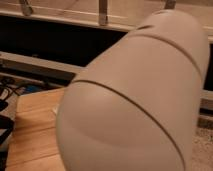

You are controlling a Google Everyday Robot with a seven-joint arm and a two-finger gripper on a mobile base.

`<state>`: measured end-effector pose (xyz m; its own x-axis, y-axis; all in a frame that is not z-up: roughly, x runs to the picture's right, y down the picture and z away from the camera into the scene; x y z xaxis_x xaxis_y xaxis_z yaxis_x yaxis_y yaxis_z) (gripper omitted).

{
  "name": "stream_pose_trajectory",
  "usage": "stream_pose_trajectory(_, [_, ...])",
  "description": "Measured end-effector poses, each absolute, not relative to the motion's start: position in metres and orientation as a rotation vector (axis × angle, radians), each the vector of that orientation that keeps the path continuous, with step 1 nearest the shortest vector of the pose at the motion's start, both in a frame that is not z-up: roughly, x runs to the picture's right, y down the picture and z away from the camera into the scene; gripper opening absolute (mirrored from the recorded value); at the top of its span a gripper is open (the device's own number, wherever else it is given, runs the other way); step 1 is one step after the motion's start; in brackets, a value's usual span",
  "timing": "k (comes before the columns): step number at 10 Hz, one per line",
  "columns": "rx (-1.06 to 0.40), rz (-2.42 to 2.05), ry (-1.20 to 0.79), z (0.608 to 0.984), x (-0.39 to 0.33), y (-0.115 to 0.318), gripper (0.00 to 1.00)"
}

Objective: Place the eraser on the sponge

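My own pale rounded arm casing [135, 95] fills most of the camera view and blocks what lies behind it. The gripper is out of view, hidden behind or below that casing. A sliver of the eraser shows at the casing's left edge, but the sponge shows nowhere in the camera view. A strip of light wooden tabletop [32, 130] shows at the lower left.
Dark cables [12, 92] lie past the table's far left corner. A pale ledge [35, 62] and a dark band run across the back, with metal posts [102, 12] above. Speckled floor [202, 150] shows at the lower right.
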<state>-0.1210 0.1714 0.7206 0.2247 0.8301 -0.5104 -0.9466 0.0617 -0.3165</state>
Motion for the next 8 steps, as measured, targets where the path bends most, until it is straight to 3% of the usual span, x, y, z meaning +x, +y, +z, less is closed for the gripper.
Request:
stream_pose_trajectory(4, [-0.734, 1.471, 0.204, 0.729, -0.068, 0.195, 0.00])
stream_pose_trajectory(8, [-0.800, 1.461, 0.154, 0.739, -0.081, 0.203, 0.00])
